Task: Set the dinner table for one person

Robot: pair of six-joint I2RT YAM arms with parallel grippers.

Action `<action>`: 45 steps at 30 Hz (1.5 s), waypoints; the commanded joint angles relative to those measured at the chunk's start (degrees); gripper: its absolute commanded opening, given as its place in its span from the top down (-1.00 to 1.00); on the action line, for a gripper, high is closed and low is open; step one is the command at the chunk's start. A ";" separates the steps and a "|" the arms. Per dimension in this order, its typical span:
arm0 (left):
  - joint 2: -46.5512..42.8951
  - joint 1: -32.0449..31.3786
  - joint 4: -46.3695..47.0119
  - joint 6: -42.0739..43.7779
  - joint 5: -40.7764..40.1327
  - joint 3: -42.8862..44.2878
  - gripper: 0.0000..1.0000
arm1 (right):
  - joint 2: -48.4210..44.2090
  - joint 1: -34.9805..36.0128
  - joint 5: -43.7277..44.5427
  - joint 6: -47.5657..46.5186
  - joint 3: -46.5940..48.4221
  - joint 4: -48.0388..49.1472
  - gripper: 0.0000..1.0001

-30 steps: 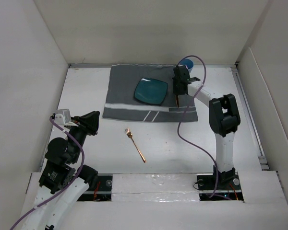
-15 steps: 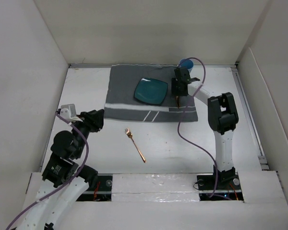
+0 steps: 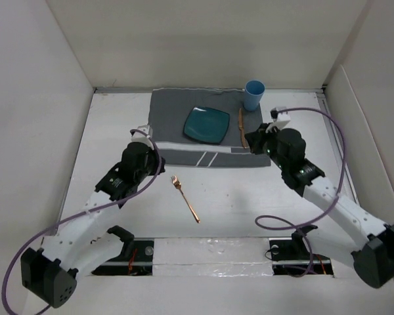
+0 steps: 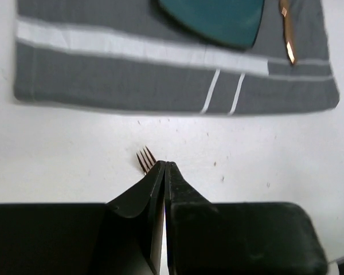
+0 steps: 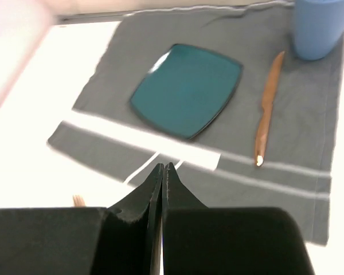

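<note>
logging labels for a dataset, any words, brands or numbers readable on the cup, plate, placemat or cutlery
None: no text can be read in any view.
The blue cup, teal plate, knife and fork show no print; the grey placemat has only plain white stripes.

The top camera looks down from behind both arms (image 3: pixel 98 203). Each wrist camera faces forward over its black fingers (image 4: pixel 183 200); all share the square teal plate (image 3: pixel 206 125) ahead.
</note>
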 commanded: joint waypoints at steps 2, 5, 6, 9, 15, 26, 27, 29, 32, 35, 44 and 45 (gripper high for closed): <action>6.72 -2.56 -1.05 -3.45 3.12 3.06 1.00 | -6.04 0.48 -0.02 0.97 -7.60 6.65 0.91; 11.64 -2.56 -0.62 -4.78 3.74 2.36 0.67 | -7.54 0.48 2.97 0.70 -8.04 3.49 0.66; 12.87 -2.56 -0.52 -4.95 2.34 2.10 0.57 | -7.89 -0.04 2.80 0.96 -9.87 5.75 0.66; 17.88 -9.91 -2.10 -7.93 -6.41 2.80 0.42 | -8.68 -0.04 -0.88 1.76 -13.31 10.50 0.65; 23.00 -22.94 -3.96 -20.50 -14.98 4.13 0.19 | -8.15 -0.04 -0.01 1.41 -11.12 5.42 0.63; 25.09 -36.91 -8.49 -44.29 -31.05 -0.90 0.21 | -9.74 -1.10 -1.68 1.32 -11.30 4.54 0.57; 26.49 -36.92 -9.56 -45.64 -31.85 -0.28 0.22 | -9.65 -1.10 -1.68 1.41 -11.38 4.89 0.57; 30.01 -38.58 -11.58 -49.05 -32.38 0.60 0.29 | -9.30 -1.62 -1.50 1.67 -11.65 5.50 0.57; 32.74 -39.38 -13.70 -53.37 -34.14 0.34 0.36 | -9.03 -1.62 -1.86 1.32 -11.03 4.46 0.55; 33.36 -39.38 -13.44 -56.19 -33.88 -0.89 0.37 | -8.86 -1.62 -1.41 1.67 -11.47 5.06 0.55; 30.99 -34.11 -6.77 -53.30 -33.53 -5.46 0.36 | -8.68 -2.15 -2.03 1.23 -10.94 3.84 0.55; 31.08 -33.24 -6.33 -52.51 -32.75 -5.72 0.38 | -8.77 -2.15 -1.77 1.14 -11.12 4.01 0.55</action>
